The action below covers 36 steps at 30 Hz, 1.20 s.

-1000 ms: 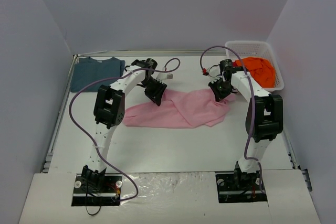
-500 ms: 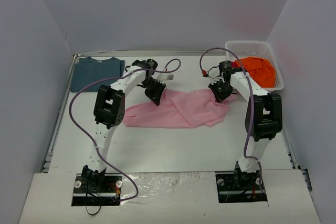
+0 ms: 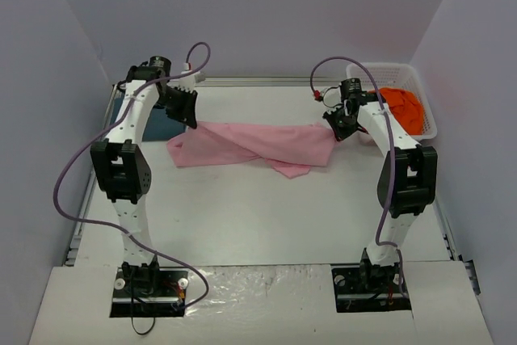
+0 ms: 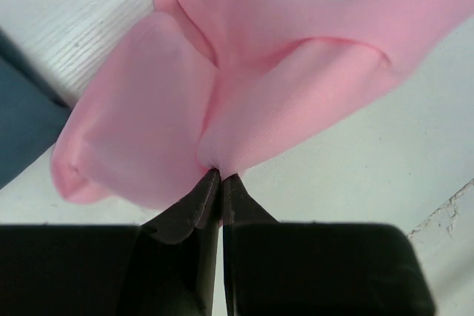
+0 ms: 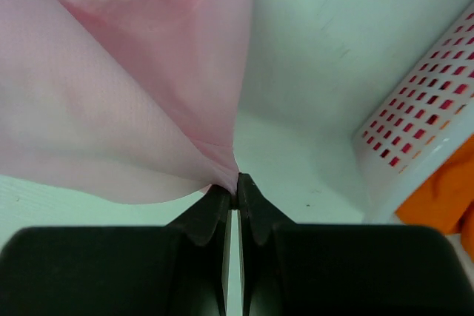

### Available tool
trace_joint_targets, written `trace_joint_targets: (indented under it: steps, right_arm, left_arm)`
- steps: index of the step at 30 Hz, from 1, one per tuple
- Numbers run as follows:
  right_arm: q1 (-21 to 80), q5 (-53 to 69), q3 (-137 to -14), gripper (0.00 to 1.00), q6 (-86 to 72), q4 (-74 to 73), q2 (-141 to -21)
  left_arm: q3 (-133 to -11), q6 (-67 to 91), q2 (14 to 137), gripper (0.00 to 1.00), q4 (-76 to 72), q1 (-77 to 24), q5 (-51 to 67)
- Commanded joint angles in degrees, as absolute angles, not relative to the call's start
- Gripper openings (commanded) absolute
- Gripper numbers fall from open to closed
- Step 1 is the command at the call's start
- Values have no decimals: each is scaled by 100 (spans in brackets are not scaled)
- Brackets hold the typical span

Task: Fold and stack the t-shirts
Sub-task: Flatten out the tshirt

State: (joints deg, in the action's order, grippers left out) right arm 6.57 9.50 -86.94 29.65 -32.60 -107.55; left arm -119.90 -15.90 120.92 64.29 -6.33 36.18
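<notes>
The light pink t-shirt (image 3: 250,145) hangs stretched between both grippers above the table's far half, its lower folds sagging to the surface. My left gripper (image 3: 187,112) is shut on its left end; in the left wrist view the gripper (image 4: 220,175) pinches bunched pink cloth (image 4: 222,72). My right gripper (image 3: 337,125) is shut on its right end; in the right wrist view the gripper (image 5: 236,180) pinches a pink edge (image 5: 133,109). The dark teal-blue t-shirt (image 3: 153,123) lies at the far left, mostly hidden behind the left arm. The orange t-shirt (image 3: 401,108) lies in the basket.
The white mesh basket (image 3: 426,107) stands at the far right corner, close to my right gripper; it also shows in the right wrist view (image 5: 422,146). Grey walls enclose the table on three sides. Purple cables loop over both arms.
My left gripper has swung far left and up with the pink shirt's end, pulling the shirt out into a long band. The right gripper rose slightly, still holding its end.
</notes>
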Motion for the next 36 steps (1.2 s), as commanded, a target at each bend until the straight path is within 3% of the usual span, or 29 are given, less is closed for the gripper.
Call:
trace_joint_targets:
  steps: [1,18,28,36]
  right_arm:
    - [562,703,-9096,0,2927,-3507,-10476]
    - [264,475,-9799,0,2813,-3551,-10398]
    - [141,510,-11161,0,2549,-3551,-10416]
    - [141,887,-10355,0,2636,-3551,-9766]
  left_arm:
    - [-12059,-1881,11462,2,6917,-589,3595]
    - [-11505,-1679,10338,2,6373,-220,2629]
    - [-11768,-1231,9809,2,5739,-176,1802]
    - [-11312,-1424,9405,2,5774,-167,1802]
